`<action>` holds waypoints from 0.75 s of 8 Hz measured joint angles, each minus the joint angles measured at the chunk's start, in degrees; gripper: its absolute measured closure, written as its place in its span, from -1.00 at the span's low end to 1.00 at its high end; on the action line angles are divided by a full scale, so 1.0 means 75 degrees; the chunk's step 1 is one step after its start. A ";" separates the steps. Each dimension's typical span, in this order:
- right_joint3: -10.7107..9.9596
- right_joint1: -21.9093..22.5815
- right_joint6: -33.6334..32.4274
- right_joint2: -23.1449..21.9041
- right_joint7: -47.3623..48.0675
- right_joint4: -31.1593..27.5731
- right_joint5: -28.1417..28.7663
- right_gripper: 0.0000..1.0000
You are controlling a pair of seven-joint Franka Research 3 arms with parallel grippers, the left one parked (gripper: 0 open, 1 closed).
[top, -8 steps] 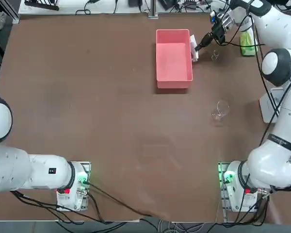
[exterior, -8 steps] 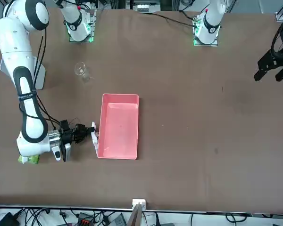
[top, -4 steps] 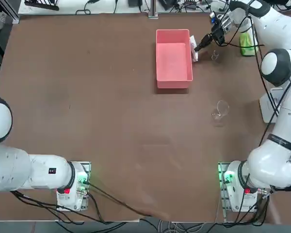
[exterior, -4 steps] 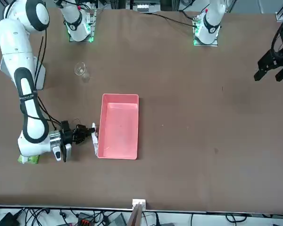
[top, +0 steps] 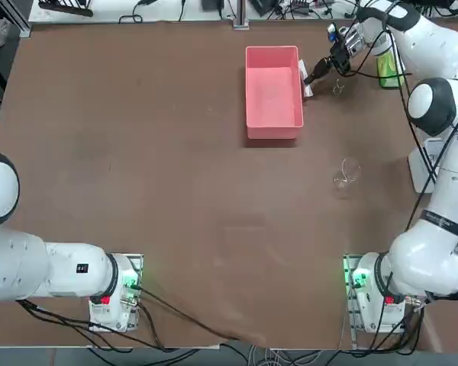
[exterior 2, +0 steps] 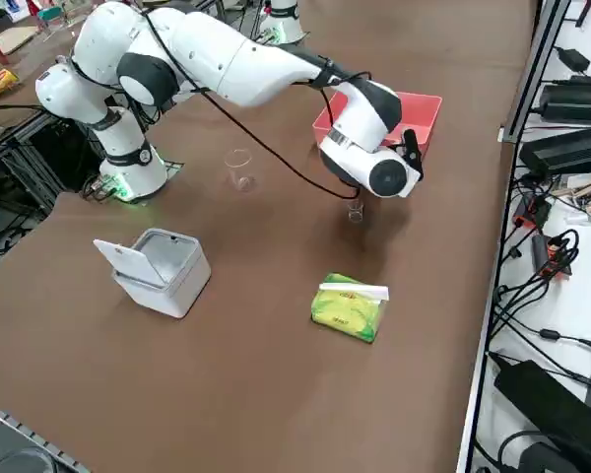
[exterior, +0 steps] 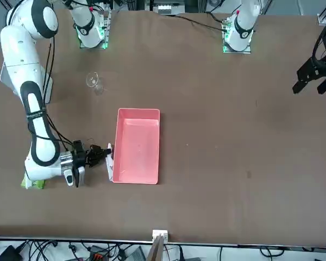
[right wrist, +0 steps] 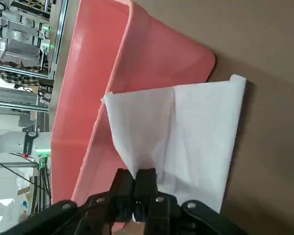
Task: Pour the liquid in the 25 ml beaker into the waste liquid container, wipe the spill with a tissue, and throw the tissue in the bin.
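Observation:
My right gripper [right wrist: 139, 178] is shut on the white tissue [right wrist: 186, 127], pinching one edge. The sheet is held up right beside the outer wall of the pink waste liquid container [right wrist: 112, 73]. From overhead the gripper [top: 313, 76] and tissue [top: 305, 76] sit at the container's [top: 273, 91] right side, near the far edge. The 25 ml beaker [top: 338, 88] stands upright just right of the gripper, also seen below the wrist in the side view [exterior 2: 356, 211]. The light grey bin [exterior 2: 158, 268] stands open, lid up, at the table's right edge.
A larger clear beaker [top: 346, 174] stands between the container and my base. The yellow-green tissue pack [exterior 2: 350, 305] lies at the far right, a white sheet sticking out. Cables hang from my wrist over the small beaker.
My wrist has moved slightly down toward the table. The grip has stayed shut.

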 joint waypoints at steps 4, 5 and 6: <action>0.0000 0.0220 0.0270 0.0108 0.0000 -0.0001 -0.0004 0.93; -0.0001 0.0222 0.0365 0.0180 -0.0035 0.0000 -0.0006 0.93; -0.0007 0.0221 0.0473 0.0247 -0.0136 0.0000 -0.0007 0.93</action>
